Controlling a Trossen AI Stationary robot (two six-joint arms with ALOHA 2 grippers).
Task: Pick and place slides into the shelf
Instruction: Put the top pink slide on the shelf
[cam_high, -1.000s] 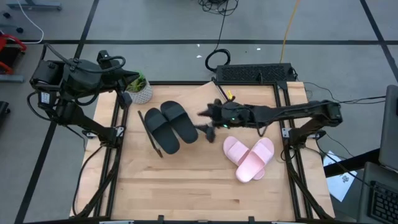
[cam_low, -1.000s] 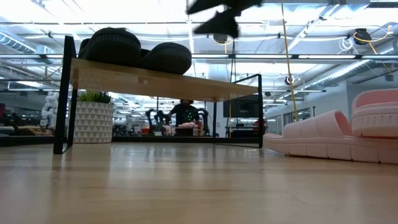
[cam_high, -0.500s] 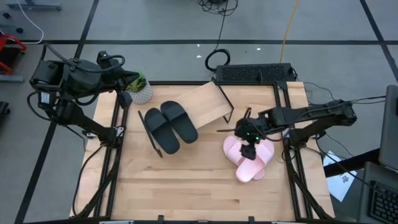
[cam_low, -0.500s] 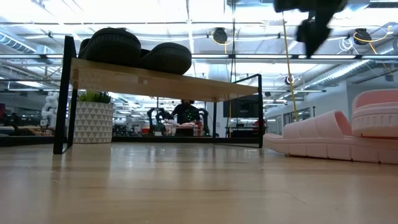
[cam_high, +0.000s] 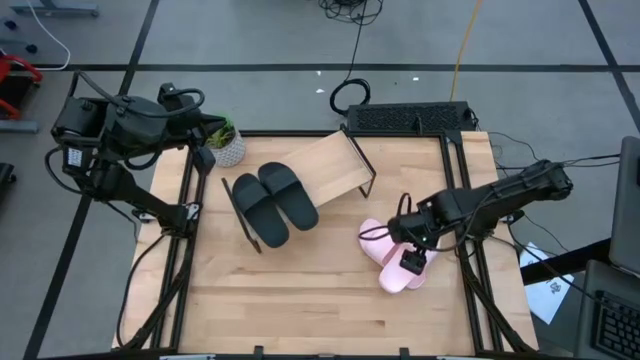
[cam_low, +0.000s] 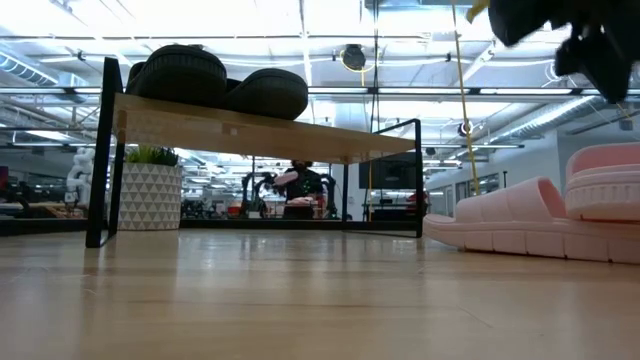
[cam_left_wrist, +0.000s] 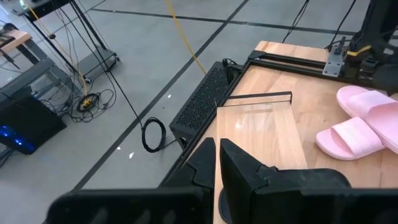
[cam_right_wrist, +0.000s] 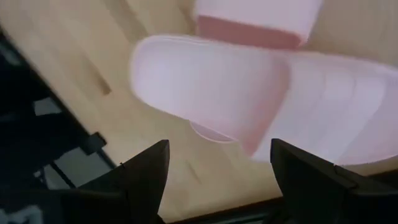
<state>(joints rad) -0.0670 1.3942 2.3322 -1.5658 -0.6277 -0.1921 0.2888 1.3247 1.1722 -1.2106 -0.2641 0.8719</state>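
Note:
The two black slides (cam_high: 275, 200) lie side by side on the left half of the wooden shelf (cam_high: 335, 165), soles down. They show on its top board in the low view (cam_low: 215, 85). The pink slides (cam_high: 378, 240) lie on the table's right part, one overlapping the other (cam_low: 560, 215). My right gripper (cam_high: 410, 250) hovers open above them. In the right wrist view its fingers stand on either side of a pink slide (cam_right_wrist: 249, 99), clear of it. My left gripper (cam_left_wrist: 216, 155) waits shut at the far left corner.
A potted plant (cam_high: 226, 145) stands at the far left, beside the left gripper. A black keyboard-like box (cam_high: 410, 117) lies along the far edge. Dark frame rails (cam_high: 462, 230) run along both table sides. Bare wood (cam_high: 300, 300) stretches along the near edge.
My right gripper has swung from beside the black slides on the shelf toward the table's right and near edge. It now stands above the pink slides. The slides and the shelf have stayed put.

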